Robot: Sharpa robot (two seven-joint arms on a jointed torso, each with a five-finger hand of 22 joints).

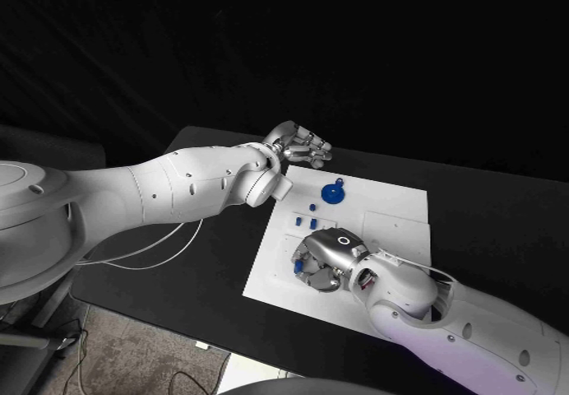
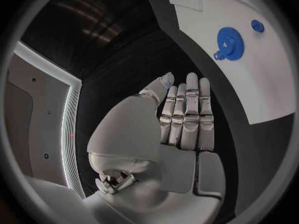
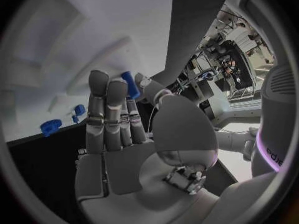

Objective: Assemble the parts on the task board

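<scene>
Your right robot hand (image 1: 324, 262) sits low over the near-left part of the task board (image 1: 397, 216), and its wrist view shows a small blue peg (image 3: 130, 84) pinched between the thumb and the fingertips — so treat that robot hand as gripping the part. The peg's long axis runs roughly in line with the fingers, its free end pointing out past the fingertips toward the white plate; exactly which socket it points at you cannot tell from here. Just beyond that hand, toward the board's far side, stand two short blue pegs (image 1: 306, 222), and farther still the blue gear (image 1: 333, 194) lies flat near the far-left corner with a small blue knob (image 1: 340, 181) just past it. Your left robot hand (image 1: 299, 144) hovers off the board's far-left corner over the black table (image 1: 498, 214), fingers bent and together, holding nothing. The right hand is the nearer one to the peg sockets, so the coming insertion likely turns on tipping the peg's axis upright over its hole.
</scene>
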